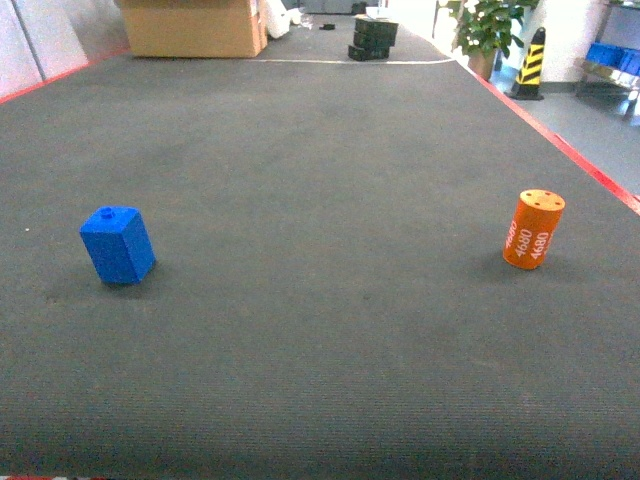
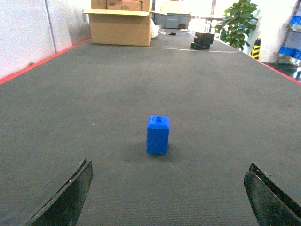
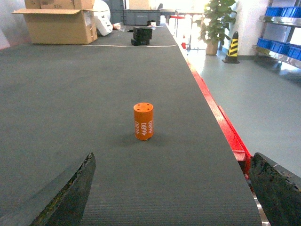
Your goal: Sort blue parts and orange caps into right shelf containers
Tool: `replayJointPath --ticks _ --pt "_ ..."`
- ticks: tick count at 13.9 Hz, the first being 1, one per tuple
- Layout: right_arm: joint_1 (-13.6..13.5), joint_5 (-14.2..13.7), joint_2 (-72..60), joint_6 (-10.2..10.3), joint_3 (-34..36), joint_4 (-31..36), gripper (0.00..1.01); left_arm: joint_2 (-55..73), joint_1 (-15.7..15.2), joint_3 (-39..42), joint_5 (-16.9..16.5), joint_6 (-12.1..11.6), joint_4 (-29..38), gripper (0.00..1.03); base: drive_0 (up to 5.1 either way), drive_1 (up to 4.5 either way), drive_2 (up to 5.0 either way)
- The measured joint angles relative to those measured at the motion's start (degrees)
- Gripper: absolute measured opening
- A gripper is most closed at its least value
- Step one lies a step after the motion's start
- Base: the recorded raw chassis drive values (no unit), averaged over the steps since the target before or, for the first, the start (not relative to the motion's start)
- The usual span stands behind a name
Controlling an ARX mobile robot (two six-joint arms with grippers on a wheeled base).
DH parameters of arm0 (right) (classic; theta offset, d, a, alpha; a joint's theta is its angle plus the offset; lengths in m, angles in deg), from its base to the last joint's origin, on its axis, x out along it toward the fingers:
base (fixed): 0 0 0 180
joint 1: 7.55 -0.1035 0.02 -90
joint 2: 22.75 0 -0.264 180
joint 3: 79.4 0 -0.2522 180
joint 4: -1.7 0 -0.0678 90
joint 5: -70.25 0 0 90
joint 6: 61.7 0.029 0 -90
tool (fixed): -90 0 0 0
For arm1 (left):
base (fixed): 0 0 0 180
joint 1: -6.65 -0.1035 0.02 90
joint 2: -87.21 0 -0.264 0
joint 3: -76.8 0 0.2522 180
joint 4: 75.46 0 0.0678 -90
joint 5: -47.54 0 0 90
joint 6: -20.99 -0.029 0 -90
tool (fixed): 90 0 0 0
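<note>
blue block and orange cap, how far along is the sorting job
Nothing looks sorted yet. The blue block and the orange cap both stand on the dark table, far apart. Nothing is in hand: the left gripper faces the block with jaws wide open, the right gripper likewise faces the cap. Both pickups and drop-offs remain.

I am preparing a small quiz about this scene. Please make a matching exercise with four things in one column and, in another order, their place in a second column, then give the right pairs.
Things
1. blue part
2. orange cap
3. cardboard box
4. potted plant

Places (head view)
A. far end of the dark mat, left side
B. near on the mat, right side, close to the red edge
C. on the floor beyond the mat's far right corner
D. near on the mat, left side

Pairs: 1-D, 2-B, 3-A, 4-C
</note>
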Motion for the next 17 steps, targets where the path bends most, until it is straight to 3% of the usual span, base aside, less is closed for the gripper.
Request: replayJointPath --ticks 17 --pt "0.00 0.00 0.00 0.00 0.00 0.00 0.98 0.00 0.00 0.00 0.00 0.00 0.00 0.98 0.0 0.00 0.0"
